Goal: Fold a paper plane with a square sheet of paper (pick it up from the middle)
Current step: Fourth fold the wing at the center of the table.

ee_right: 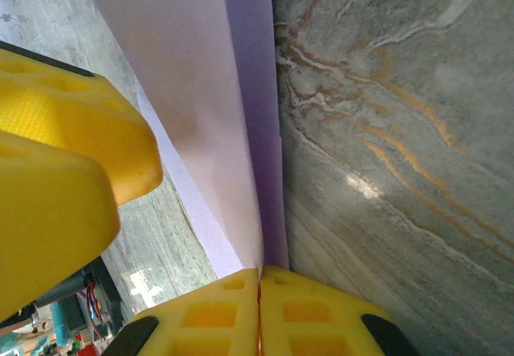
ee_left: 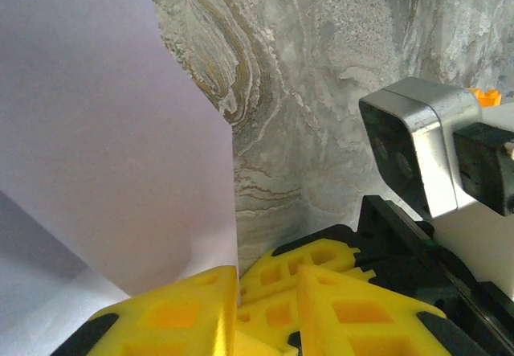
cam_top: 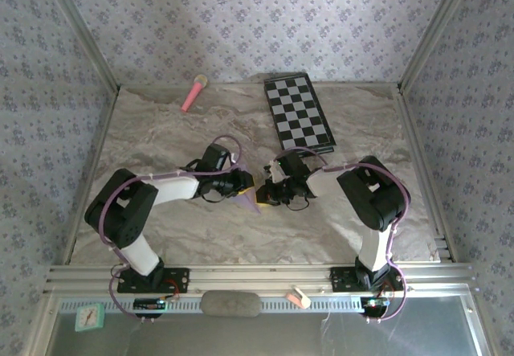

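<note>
Top view: the two hands meet tip to tip mid-surface [cam_top: 161,131] and cover most of the lilac paper [cam_top: 243,202]. A small pointed corner sticks out on the near side. Overall fold shape can't be read.

Wrist views crop the paper too. It runs off the top and left of the left wrist frame and off the top of the right wrist frame. Can't tell whether its lower edge touches the surface.

Right hand [ee_right: 259,276]: fingers pressed fully together with no gap. The paper runs straight down into the seam, so it's pinched at the tips. A pale panel and a darker purple strip sit side by side there, so there's more than one layer.

Left hand [ee_left: 267,292]: fingers close together with a narrow gap showing. The paper's edge comes down against the inner face of the left-side finger. The right hand's fingertips [ee_left: 309,261] sit right behind that gap and clutter it. From the right wrist, the left hand's fingers [ee_right: 72,139] look stacked, with the paper just beside the tips. Can't tell whether it's actually clamping.

The right arm's grey camera housing [ee_left: 409,143] is cut off at the frame edge.

Pink stick [cam_top: 193,92] lies at the far edge, well apart from the hands; the checkered board reaches from there to just behind the right hand.
</note>
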`<state>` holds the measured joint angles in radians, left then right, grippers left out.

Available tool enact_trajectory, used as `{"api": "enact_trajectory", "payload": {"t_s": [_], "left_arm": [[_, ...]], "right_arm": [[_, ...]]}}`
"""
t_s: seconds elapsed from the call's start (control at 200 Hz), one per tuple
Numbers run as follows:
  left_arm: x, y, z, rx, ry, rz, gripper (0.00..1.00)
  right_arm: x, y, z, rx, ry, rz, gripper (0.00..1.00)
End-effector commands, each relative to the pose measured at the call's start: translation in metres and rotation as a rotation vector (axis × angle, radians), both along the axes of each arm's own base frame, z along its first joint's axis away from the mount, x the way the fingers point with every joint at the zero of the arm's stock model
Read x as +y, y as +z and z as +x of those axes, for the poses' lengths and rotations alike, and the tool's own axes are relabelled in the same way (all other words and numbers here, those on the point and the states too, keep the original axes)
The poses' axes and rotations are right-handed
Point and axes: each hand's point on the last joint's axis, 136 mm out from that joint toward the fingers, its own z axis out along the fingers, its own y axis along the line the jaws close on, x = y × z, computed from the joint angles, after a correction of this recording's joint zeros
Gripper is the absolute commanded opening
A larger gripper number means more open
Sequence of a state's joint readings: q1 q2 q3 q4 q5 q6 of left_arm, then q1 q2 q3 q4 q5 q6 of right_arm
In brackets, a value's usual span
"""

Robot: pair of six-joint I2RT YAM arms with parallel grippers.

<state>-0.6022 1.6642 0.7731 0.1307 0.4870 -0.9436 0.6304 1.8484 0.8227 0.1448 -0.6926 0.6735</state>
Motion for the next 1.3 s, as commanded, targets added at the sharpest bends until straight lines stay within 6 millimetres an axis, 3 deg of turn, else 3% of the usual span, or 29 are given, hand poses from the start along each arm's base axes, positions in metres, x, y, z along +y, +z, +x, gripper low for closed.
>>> {"api": "enact_trajectory", "payload": {"t_s": [0.0,0.775,1.074,1.294], "left_arm": [[0.000,-0.010,-0.004,0.015,-0.015,0.002,0.27],[0.006,-0.039,-0.009,0.078,-0.010,0.062,0.26],[0.013,-0.047,-0.013,0.098,0.004,0.104,0.25],[0.015,-0.049,-0.013,0.104,0.011,0.110,0.25]], "right_arm": [[-0.032,-0.052,-0.029,0.148,-0.028,-0.191,0.08],[-0.031,-0.050,-0.030,0.150,-0.018,-0.189,0.10],[-0.020,-0.013,-0.030,0.133,0.013,-0.093,0.16],[-0.015,-0.002,-0.043,0.150,0.063,-0.065,0.17]]}}
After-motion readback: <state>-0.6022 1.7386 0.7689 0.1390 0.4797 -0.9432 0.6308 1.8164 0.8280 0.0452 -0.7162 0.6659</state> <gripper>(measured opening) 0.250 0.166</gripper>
